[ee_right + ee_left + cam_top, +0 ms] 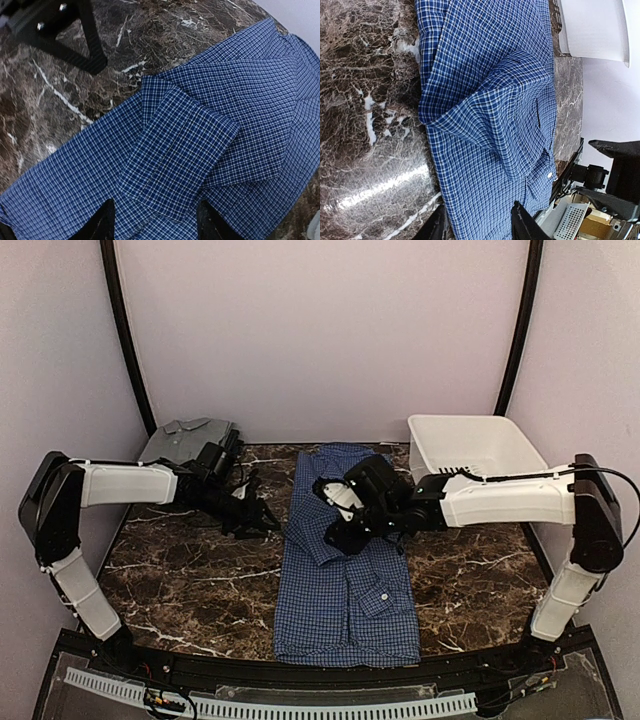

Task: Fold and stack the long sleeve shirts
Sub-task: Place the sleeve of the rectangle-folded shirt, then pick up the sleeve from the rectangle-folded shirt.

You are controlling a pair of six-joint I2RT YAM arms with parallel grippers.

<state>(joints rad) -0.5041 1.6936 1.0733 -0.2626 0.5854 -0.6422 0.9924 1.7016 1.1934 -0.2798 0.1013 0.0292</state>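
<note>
Top external: where do the shirts lie?
— Blue shirt (345,580) flat mid-table (180,580), collar far, hem near, a sleeve folded in over the body. Grey shirt (185,438) folded at the far left corner. Tub (470,445) far right.
Left gripper (264,521)?
— Just beside the blue shirt's left edge. Left wrist view shows its fingers (522,225) spread, cloth below, nothing pinched.
Right gripper (338,532)?
— Over the shirt's upper half. Its fingers (105,222) also stand apart above the folded sleeve, with no cloth between them.
</note>
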